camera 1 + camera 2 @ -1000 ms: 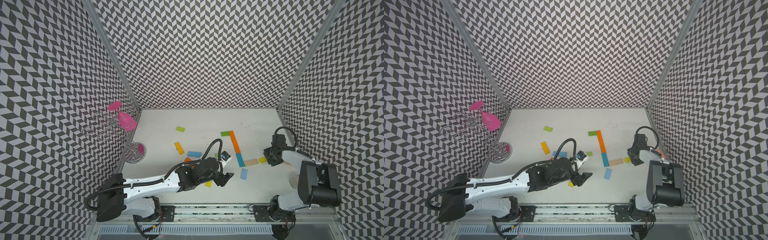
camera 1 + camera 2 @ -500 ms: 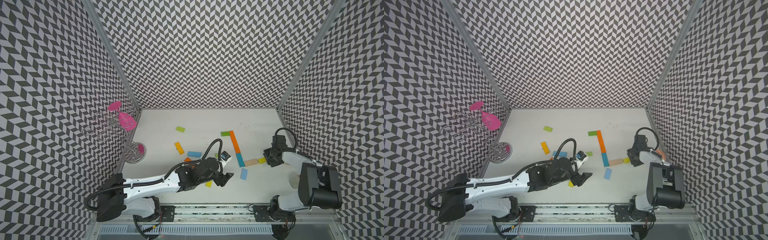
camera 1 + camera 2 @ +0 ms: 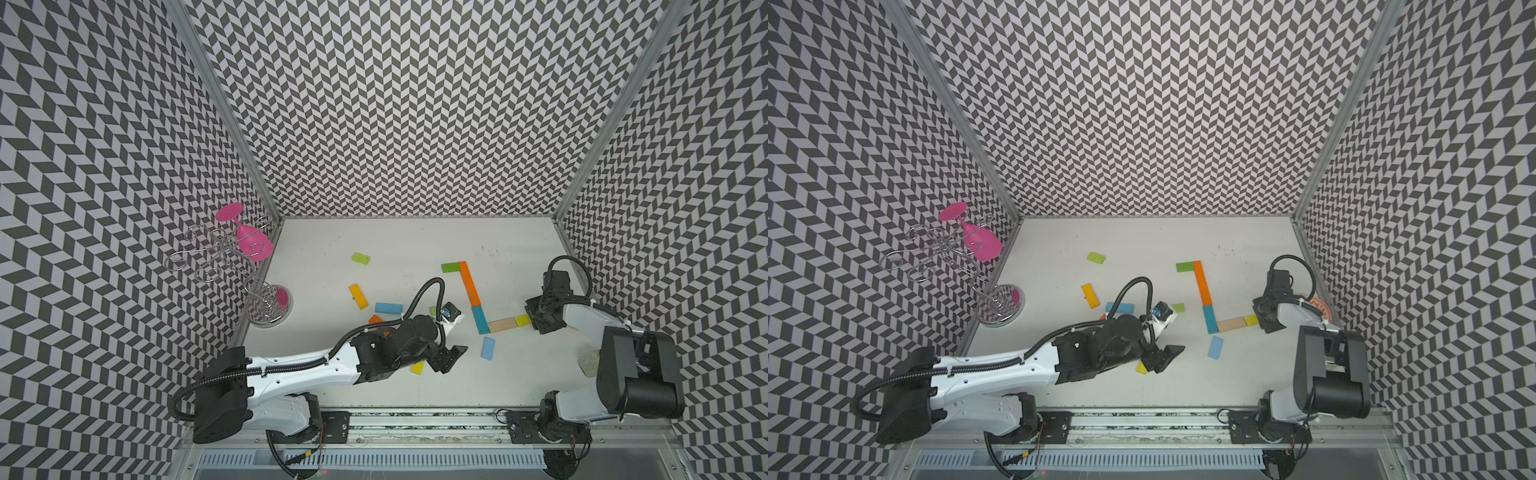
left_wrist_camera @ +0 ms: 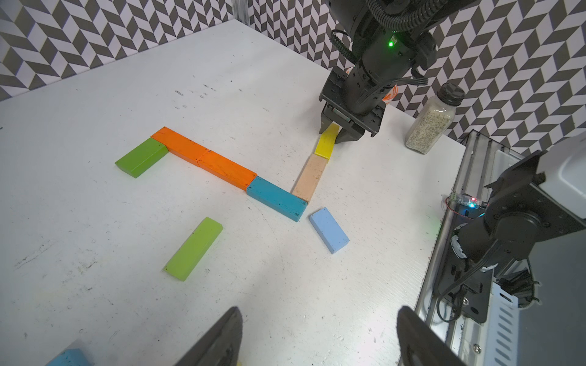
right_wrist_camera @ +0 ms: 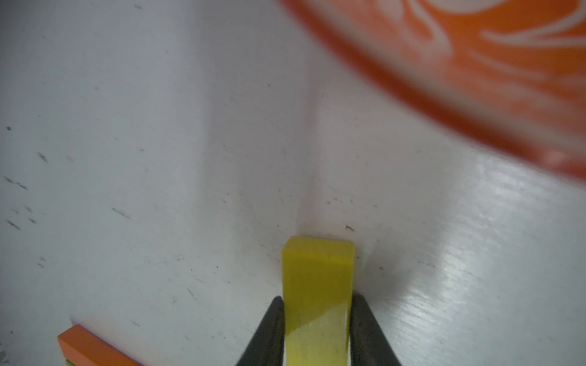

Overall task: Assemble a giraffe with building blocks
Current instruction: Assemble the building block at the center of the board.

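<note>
"While the right gripper (image 3: pixel 535 323) pinched the yellow block (image 3: pixel 522 320), where did it sit?"

"Right of centre in a top view, its end touching the tan block (image 3: pixel 502 325). Rigid, light painted wood, probably; hold its long sides. Left gripper (image 3: pixel 451 360) gaped empty."

yellow block (image 3: pixel 522 320) end to end with tan block (image 3: pixel 502 325), right fingers (image 3: pixel 533 323) at its far end
</note>
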Controlling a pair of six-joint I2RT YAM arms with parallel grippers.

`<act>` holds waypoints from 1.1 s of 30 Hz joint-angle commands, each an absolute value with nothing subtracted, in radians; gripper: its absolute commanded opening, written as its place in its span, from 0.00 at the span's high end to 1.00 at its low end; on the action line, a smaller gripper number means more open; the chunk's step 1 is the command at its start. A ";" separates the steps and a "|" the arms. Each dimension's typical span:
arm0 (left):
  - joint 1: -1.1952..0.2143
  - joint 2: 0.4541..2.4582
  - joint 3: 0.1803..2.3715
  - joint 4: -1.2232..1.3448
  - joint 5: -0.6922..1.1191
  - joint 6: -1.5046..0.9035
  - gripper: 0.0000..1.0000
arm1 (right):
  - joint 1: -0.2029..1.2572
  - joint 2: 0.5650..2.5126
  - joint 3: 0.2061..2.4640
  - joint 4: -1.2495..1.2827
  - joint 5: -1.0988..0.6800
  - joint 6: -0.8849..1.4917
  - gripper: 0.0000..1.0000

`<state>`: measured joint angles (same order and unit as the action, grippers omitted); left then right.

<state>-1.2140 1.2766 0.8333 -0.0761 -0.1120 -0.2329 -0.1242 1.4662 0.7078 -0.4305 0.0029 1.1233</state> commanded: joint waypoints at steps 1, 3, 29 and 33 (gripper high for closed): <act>-1.209 1.273 0.848 -0.064 -0.124 -0.238 0.23 | -0.106 1.471 0.684 -0.446 -0.012 1.152 0.69; -1.209 1.272 0.849 -0.064 -0.124 -0.238 0.23 | -0.101 1.473 0.682 -0.446 -0.007 1.154 0.69; -1.153 1.229 0.831 -0.081 -0.108 -0.264 0.22 | -0.101 1.297 0.770 -0.598 0.034 1.024 0.29; -1.099 1.196 0.817 -0.082 -0.075 -0.282 0.22 | -0.095 1.199 0.812 -0.679 0.055 0.922 0.28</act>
<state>-1.1263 1.2346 0.8288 -0.0803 -0.1005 -0.2554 -0.1043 1.2671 0.7704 -0.6151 0.0166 1.0164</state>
